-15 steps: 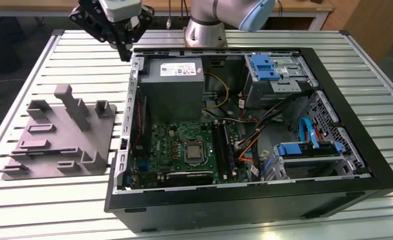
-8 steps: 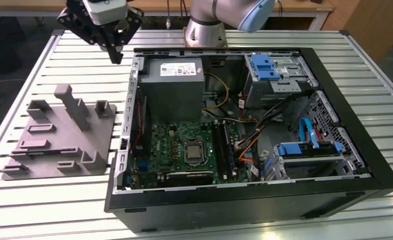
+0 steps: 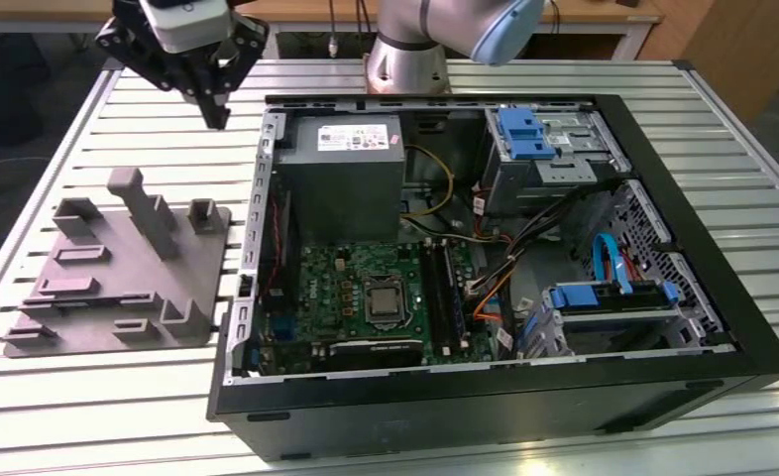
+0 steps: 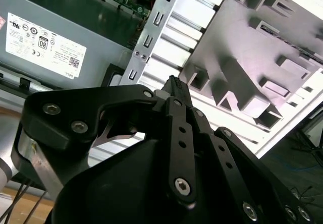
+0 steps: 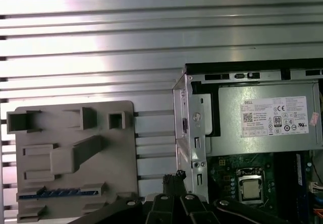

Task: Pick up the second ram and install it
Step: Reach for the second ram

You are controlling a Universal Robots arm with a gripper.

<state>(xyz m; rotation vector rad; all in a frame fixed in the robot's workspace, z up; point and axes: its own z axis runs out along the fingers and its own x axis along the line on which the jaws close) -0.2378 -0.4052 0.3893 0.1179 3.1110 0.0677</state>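
We are holding our gripper (image 3: pixel 215 121), fingers (image 4: pixel 174 88) together and empty, above the table (image 3: pixel 99 129) between the computer (image 3: pixel 496 407) and the grey fixture (image 3: pixel 191 268) where the ram (image 5: pixel 60 192) is sitting.

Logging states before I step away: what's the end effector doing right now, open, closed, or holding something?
End effector: closed, fingertips together, nothing seen held between them.

Thin, dark second ram (image 5: pixel 60 191), bluish along its edge, sits edge-up in a slot of the grey fixture (image 5: pixel 126 183), at nine o'clock from the computer case (image 3: pixel 496 416).
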